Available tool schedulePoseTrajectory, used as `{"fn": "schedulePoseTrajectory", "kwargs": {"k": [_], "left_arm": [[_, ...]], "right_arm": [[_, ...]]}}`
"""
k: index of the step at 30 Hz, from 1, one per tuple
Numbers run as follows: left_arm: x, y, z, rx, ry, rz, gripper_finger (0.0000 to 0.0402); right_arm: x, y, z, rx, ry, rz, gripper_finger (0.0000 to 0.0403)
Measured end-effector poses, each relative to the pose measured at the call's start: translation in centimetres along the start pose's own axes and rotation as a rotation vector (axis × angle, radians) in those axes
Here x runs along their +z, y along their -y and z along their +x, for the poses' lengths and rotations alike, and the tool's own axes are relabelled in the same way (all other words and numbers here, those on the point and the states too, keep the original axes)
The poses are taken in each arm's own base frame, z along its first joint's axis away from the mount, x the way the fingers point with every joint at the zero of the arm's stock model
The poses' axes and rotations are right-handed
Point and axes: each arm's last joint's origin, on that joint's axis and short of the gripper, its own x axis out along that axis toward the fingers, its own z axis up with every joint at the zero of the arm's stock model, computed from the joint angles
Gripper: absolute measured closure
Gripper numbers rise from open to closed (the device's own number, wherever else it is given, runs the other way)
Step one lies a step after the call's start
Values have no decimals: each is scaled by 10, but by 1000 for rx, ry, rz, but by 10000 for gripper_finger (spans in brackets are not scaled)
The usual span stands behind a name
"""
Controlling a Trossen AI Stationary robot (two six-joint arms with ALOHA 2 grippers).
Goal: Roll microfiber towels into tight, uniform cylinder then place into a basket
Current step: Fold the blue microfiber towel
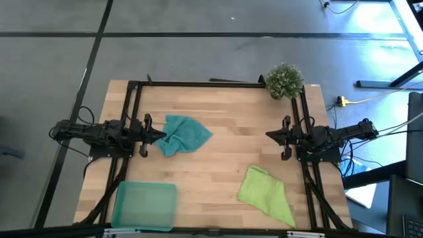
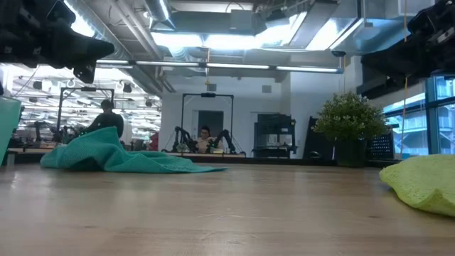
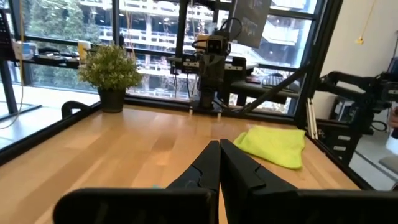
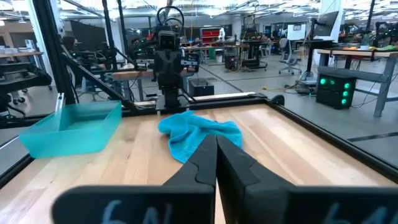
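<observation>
On the wooden table (image 1: pixel 218 119), the crumpled teal towel (image 1: pixel 185 134) is lying just beside the empty left gripper (image 1: pixel 157 135), whose fingers are pressing together like the right gripper's (image 1: pixel 272 135), and, looking soft and limp, likely needs pinching at a corner.

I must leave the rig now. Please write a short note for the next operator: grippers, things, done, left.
Left gripper: jaws shut, empty, at the teal towel's edge.
Right gripper: jaws shut, empty, at the table's right side.
Lime towel: crumpled, front right.
Basket: front left, empty.
Done: nothing; neither towel is rolled.
Left: roll both towels and put them in the basket.
</observation>
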Motion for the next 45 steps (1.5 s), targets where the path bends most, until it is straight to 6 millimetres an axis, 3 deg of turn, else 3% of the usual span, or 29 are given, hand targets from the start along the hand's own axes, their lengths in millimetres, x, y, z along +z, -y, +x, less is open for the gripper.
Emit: {"fn": "schedulePoseTrajectory", "kwargs": {"k": [4,10,19,28,40,45], "left_arm": [[3,-1,-1,56,14,-51,401],[29,1,-3,68,23,-51,401],[56,8,18,125,-208,-139,401],[53,7,35,323,-640,-110,400],[43,2,46,381,-752,-129,327],[34,3,50,350,-822,-105,317]], "right_arm": [[0,0,0,-1,0,-1,399],[0,0,0,-1,0,-2,396],[0,0,0,-1,-1,-1,397],[0,1,0,-24,0,-32,399],[0,1,0,-49,0,-31,399],[0,1,0,-49,1,-32,389]]}}
